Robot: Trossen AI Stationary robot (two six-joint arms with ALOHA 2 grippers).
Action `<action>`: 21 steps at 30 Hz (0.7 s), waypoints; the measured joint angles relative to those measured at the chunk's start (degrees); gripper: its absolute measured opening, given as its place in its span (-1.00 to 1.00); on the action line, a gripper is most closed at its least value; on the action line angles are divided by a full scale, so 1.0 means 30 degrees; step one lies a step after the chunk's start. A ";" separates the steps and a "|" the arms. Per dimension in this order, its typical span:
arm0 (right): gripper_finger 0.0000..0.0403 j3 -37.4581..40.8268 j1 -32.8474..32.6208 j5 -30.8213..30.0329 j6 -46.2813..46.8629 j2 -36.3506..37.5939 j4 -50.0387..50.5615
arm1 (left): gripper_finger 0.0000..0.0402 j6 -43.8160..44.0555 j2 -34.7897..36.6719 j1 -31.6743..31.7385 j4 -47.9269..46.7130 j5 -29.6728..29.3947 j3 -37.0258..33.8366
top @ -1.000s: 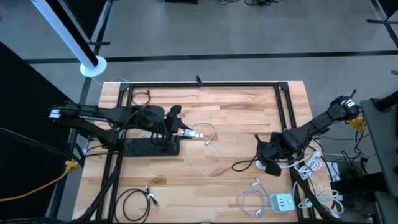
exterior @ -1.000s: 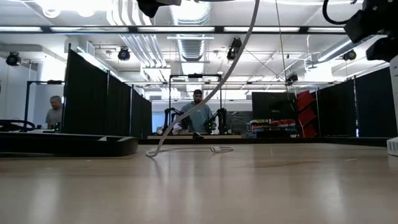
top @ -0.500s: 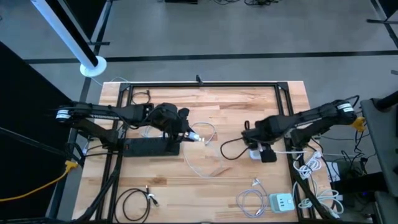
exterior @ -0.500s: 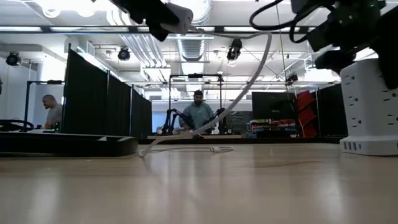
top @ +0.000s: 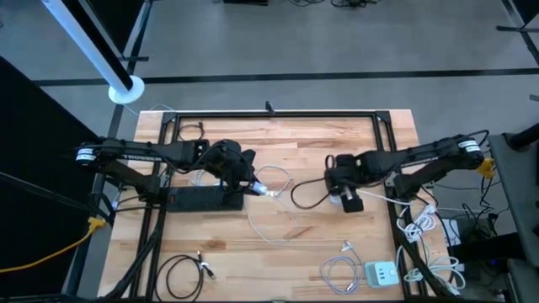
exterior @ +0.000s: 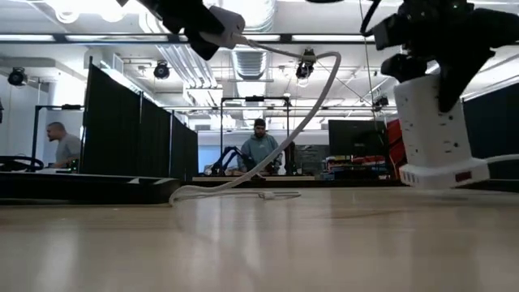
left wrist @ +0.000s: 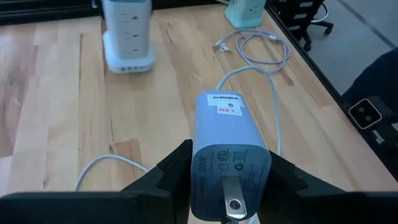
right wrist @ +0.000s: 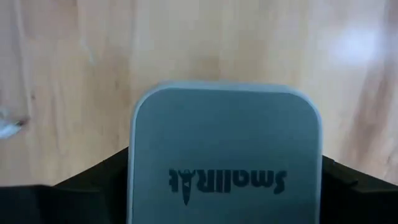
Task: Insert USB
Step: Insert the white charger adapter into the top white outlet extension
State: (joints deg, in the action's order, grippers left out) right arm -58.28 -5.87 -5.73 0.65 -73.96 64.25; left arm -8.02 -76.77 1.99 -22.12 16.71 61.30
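Wooden planks of the tabletop are running under both my arms, with a black frame around the edge and people standing far back in the room. My left gripper is clamping a pale blue charger block, prongs pointing back toward my wrist, its white cable trailing off in a loop across the wood. My right gripper is clenching the white power tower (lifted clear of the wood, hanging nearly upright, its sockets facing across toward the charger). So the tower is lying to the right of the charger, well apart, with bare planks between. I judge the two must be brought together along that line. What I cannot make out is the USB port itself: the right wrist view is filled by the tower's flat top, and where the cable's free plug is lying is unclear.
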 joint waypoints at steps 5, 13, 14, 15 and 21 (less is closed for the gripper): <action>0.46 0.1613 0.0030 0.0343 0.1034 0.0212 -0.0350 | -0.41 -0.0135 0.0000 0.0046 0.0398 -0.0007 0.0000; 0.46 0.2583 0.0044 0.0431 0.0873 0.0434 -0.0761 | -0.41 -0.0148 0.0000 0.0089 0.0624 -0.0015 0.0000; 0.46 0.2640 0.0051 0.0477 0.0788 0.0493 -0.0896 | -0.41 -0.0149 0.0000 0.0096 0.0711 -0.0009 0.0000; 0.46 0.2663 0.0063 0.0485 0.0744 0.0590 -0.1029 | -0.41 -0.0174 0.0000 0.0116 0.0714 -0.0020 0.0000; 0.46 0.2768 0.0248 0.0698 0.0448 0.0789 -0.1379 | -0.41 -0.0312 -0.1062 0.0213 0.1319 -0.0037 0.0000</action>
State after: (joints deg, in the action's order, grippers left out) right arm -49.98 -5.13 -3.64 2.00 -71.59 60.11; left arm -8.96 -79.96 2.63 -18.16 16.60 61.30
